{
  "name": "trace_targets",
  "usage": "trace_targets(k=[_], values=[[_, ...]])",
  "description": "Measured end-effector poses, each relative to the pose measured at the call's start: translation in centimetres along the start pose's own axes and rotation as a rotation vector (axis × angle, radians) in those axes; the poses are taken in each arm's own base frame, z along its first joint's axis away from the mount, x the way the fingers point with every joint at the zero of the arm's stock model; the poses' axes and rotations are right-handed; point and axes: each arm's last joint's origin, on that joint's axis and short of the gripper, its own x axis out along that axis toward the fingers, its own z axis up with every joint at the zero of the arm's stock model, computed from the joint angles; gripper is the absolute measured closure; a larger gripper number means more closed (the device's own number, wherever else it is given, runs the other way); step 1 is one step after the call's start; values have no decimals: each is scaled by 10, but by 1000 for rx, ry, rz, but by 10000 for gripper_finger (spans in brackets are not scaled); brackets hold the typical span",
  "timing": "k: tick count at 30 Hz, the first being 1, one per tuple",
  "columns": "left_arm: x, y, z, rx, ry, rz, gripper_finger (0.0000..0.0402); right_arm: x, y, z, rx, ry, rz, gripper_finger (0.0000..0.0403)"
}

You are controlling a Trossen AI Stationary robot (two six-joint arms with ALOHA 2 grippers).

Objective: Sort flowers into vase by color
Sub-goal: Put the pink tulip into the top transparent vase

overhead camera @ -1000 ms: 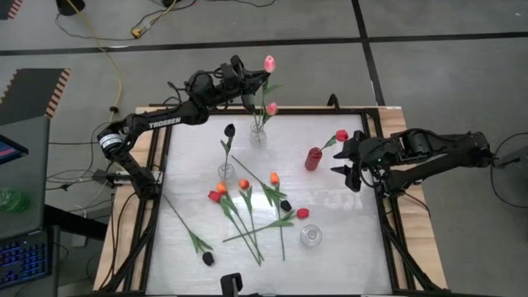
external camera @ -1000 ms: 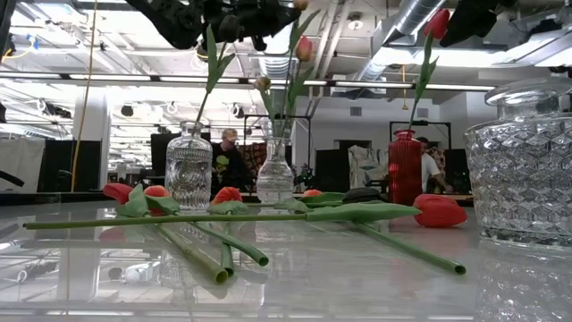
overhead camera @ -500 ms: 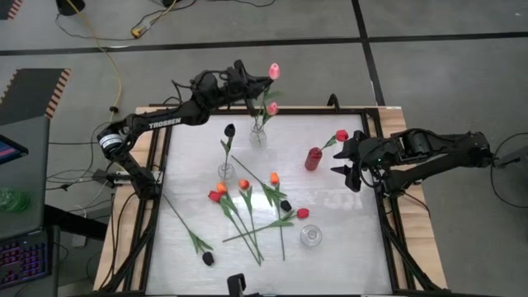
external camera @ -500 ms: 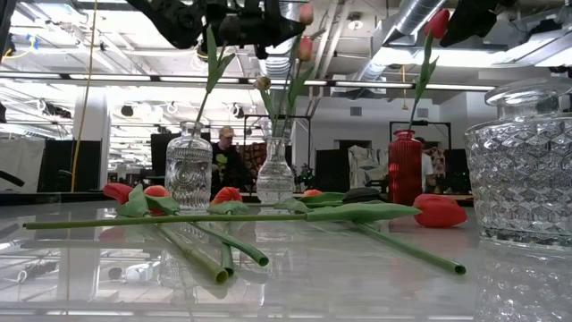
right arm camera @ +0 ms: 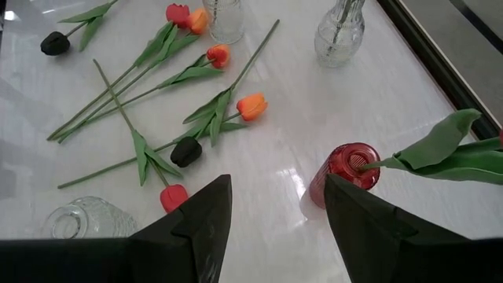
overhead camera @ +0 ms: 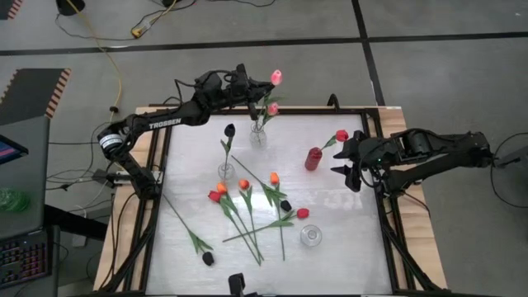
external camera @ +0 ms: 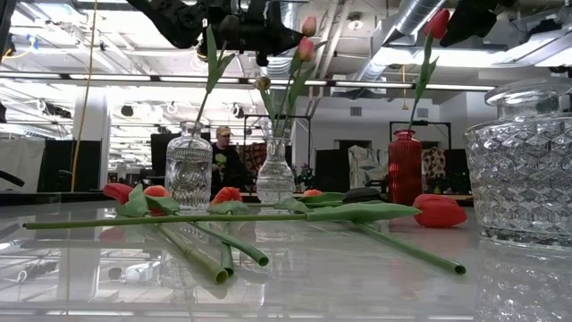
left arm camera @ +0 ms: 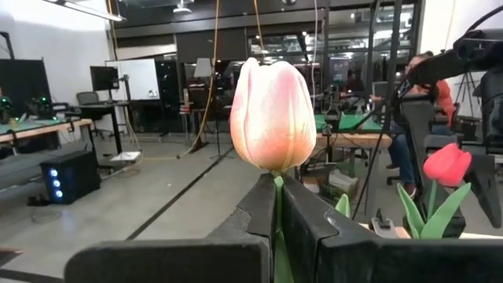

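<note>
1. Pink tulip: your left gripper clamps its stem, head above the clear vase at the table's far edge.
2. Your right gripper, jaws wide and empty, waits beside the red vase.
3. Remaining flowers lie mid-table.

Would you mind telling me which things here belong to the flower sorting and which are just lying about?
Belonging to the job:
- pink tulip clamped in the left gripper
- loose tulips on the table
- clear vases
- red vase
- right gripper, open

Lying about:
- yellow cable on the floor
- laptop beside the table
</note>
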Motion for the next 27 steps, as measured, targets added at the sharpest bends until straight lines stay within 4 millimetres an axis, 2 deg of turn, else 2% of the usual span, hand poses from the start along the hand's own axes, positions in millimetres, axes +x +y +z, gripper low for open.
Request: trace_targets(k=[14,23,27], values=[[-4,0,5,16,11,9,401,0,0,0,0,0,0,172],[-19,-4,18,76,123,47,401,0,0,0,0,0,0,172],[-23,-5,17,82,178,58,401,0,0,0,0,0,0,172]])
